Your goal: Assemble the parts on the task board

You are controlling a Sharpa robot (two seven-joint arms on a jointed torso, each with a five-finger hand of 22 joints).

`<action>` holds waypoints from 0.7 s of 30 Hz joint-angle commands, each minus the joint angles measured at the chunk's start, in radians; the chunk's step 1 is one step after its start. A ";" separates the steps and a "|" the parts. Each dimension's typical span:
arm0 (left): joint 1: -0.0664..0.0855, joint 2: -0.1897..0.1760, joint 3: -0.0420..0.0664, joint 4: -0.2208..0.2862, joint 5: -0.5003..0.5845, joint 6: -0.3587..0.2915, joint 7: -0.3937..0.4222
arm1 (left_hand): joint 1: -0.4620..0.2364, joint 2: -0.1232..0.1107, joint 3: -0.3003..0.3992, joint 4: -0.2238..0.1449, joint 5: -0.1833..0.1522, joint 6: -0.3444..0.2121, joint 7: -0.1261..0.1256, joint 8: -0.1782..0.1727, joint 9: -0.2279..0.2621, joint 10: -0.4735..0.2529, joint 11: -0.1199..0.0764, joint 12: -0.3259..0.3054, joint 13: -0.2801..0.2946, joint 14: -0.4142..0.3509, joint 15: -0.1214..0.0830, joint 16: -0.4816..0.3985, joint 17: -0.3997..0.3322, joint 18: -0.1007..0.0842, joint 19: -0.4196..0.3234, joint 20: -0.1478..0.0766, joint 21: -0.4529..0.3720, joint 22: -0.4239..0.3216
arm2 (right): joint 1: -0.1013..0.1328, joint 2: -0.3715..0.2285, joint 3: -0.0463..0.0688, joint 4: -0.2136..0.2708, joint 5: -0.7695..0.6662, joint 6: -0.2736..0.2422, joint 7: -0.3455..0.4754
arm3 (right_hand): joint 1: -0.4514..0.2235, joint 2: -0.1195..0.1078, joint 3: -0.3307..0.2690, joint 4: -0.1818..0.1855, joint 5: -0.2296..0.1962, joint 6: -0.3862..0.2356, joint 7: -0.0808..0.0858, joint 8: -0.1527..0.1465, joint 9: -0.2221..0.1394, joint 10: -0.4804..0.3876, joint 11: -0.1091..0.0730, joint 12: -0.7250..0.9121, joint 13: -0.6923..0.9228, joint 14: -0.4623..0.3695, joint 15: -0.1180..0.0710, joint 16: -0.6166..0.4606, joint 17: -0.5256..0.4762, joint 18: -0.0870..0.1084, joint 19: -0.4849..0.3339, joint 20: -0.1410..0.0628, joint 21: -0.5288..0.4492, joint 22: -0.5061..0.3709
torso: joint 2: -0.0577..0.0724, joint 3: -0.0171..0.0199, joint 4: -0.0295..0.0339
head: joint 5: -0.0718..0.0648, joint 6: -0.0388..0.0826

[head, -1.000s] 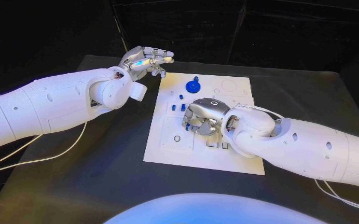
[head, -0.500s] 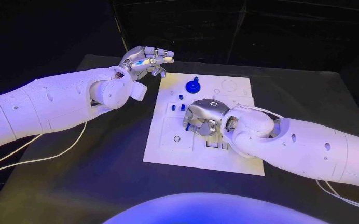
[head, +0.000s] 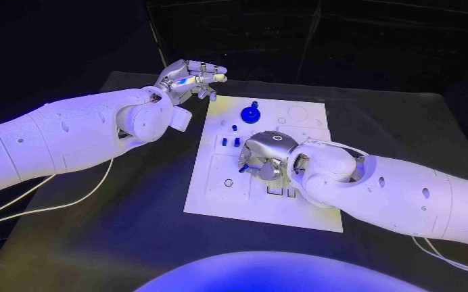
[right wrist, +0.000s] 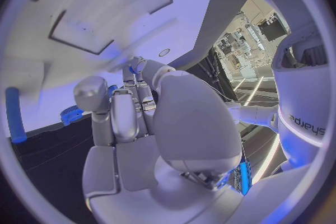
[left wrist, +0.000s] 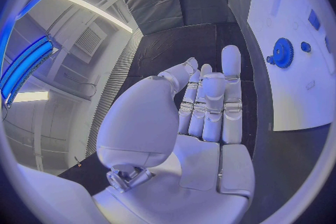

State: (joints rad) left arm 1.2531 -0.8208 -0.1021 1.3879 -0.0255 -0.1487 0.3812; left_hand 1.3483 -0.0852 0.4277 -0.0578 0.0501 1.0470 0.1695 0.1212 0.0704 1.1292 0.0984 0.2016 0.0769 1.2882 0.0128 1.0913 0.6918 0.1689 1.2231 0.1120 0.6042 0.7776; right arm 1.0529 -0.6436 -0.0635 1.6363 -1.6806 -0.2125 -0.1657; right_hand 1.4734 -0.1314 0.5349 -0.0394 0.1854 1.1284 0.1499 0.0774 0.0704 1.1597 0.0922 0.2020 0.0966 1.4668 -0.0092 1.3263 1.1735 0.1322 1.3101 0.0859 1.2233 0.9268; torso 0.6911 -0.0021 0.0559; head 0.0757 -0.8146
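Note:
The white task board [head: 222, 197] lies mid-table. A blue gear [head: 251, 111] stands near its far edge, also seen in the left wrist view as the gear [left wrist: 283, 52]. Small blue pegs [head: 226, 141] sit to the left of my right hand [head: 265, 157]. That hand hangs low over the board's middle with its fingers curled down. In the right wrist view a blue speck [right wrist: 112, 89] shows beside its fingers [right wrist: 136, 75]; whether it is held is hidden. My left hand [head: 190, 79] is raised off the board's far left corner, fingers straight and side by side, holding nothing.
Two small dark outlines show on the board just in front of my right hand. The black table [head: 117, 238] spreads around the board. A white cable [head: 59, 204] runs under my left arm.
My right hand has edged slightly toward the board's near side, staying low over it. My left hand has not moved.

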 commanded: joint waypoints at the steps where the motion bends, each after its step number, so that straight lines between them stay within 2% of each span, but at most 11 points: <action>1: 0.001 0.000 0.001 0.001 0.003 0.011 0.007 | 0.000 0.006 -0.005 -0.003 -0.001 -0.005 0.004 0.006 -0.001 -0.003 0.001 0.004 0.001 -0.009 -0.001 -0.006 -0.001 0.013 -0.007 -0.002 -0.004 -0.001 | -0.004 0.000 -0.005 0.002 -0.003 0.024 0.007 | -0.010 0.001 0.003 -0.002 -0.001 -0.001 0.005 -0.004 0.000 0.020 -0.013 0.001 0.001 0.037 0.000 0.002 -0.002 -0.011 0.001 0.004 0.004 -0.001 | 0.000 -0.0001 0.0000 | 0.000 0.000; 12: 0.001 0.001 0.001 -0.001 0.003 0.012 0.007 | 0.000 0.006 -0.005 -0.003 -0.001 -0.005 0.004 0.006 -0.001 -0.003 0.001 0.004 0.001 -0.009 -0.001 -0.006 -0.001 0.013 -0.007 -0.002 -0.004 -0.001 | -0.005 -0.010 -0.005 0.014 -0.010 -0.034 0.021 | -0.013 0.002 0.003 -0.004 0.000 0.002 0.003 -0.002 0.000 0.024 -0.015 0.003 0.002 0.037 -0.001 0.003 0.000 -0.011 0.001 0.004 0.005 0.002 | 0.000 0.0003 -0.0007 | 0.001 0.001; 21: 0.001 0.001 0.001 -0.001 0.003 0.013 0.005 | 0.000 0.006 -0.005 -0.003 -0.001 -0.005 0.004 0.006 -0.001 -0.003 0.001 0.004 0.001 -0.009 -0.001 -0.006 -0.001 0.013 -0.007 -0.002 -0.004 -0.001 | -0.004 -0.045 -0.005 0.055 -0.021 -0.052 0.010 | -0.016 0.002 0.002 -0.006 0.000 0.004 0.002 -0.001 0.001 0.027 -0.016 0.005 0.003 0.038 -0.002 0.005 0.001 -0.011 0.002 0.004 0.007 0.005 | -0.002 0.0001 -0.0002 | -0.002 0.006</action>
State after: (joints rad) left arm 1.2531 -0.8198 -0.1022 1.3853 -0.0255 -0.1476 0.3810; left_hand 1.3483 -0.0852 0.4277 -0.0578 0.0501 1.0470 0.1695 0.1212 0.0705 1.1292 0.0984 0.2015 0.0769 1.2882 0.0128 1.0913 0.6918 0.1690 1.2232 0.1120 0.6042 0.7776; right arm 1.0472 -0.6838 -0.0689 1.6807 -1.6893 -0.2405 -0.1554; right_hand 1.4694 -0.1275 0.5346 -0.0392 0.1804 1.1284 0.1499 0.0775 0.0704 1.1637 0.0961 0.2009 0.0987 1.4668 -0.0092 1.3263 1.1736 0.1322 1.3100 0.0859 1.2239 0.9300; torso 0.6899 -0.0017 0.0550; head 0.0759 -0.8102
